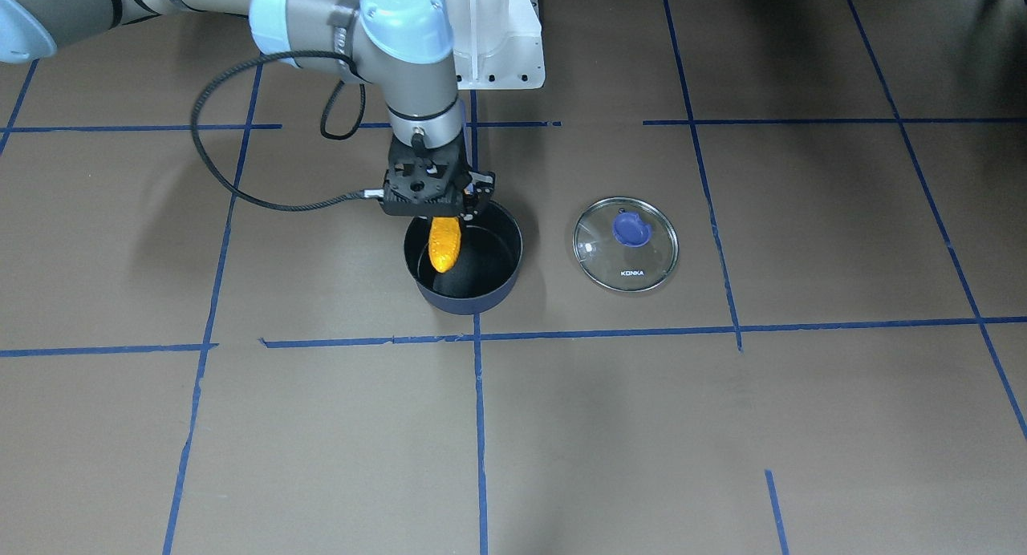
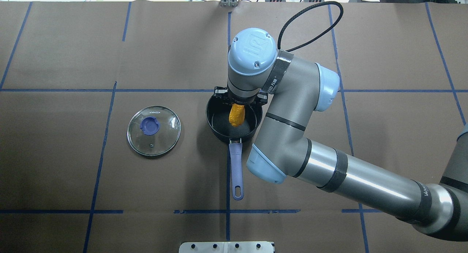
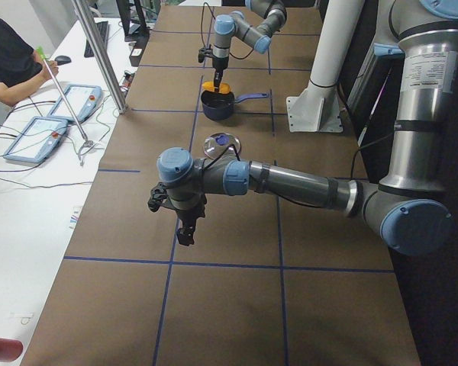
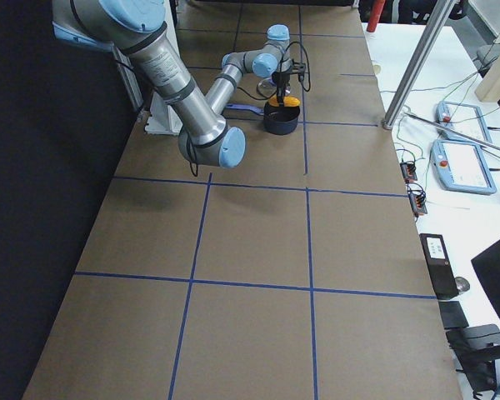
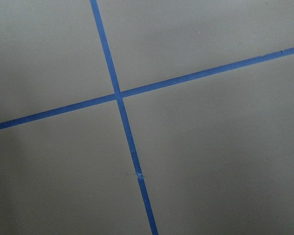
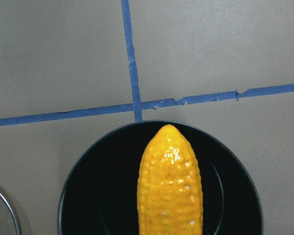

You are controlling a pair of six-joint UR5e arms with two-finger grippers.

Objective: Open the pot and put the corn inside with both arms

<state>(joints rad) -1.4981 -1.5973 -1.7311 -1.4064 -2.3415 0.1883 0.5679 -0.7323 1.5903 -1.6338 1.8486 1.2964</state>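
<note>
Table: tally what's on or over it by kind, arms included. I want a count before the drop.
Pot: 1
Lid: 1
Corn: 1
Arms: 2, the right arm and the left arm
Total: 5

My right arm [image 2: 329, 172] enters overhead from four o'clock, right claw [image 1: 444, 216] pinching the corn [image 1: 444, 246]; left claw [image 3: 185, 233] hangs downward, grip unclear.
</note>
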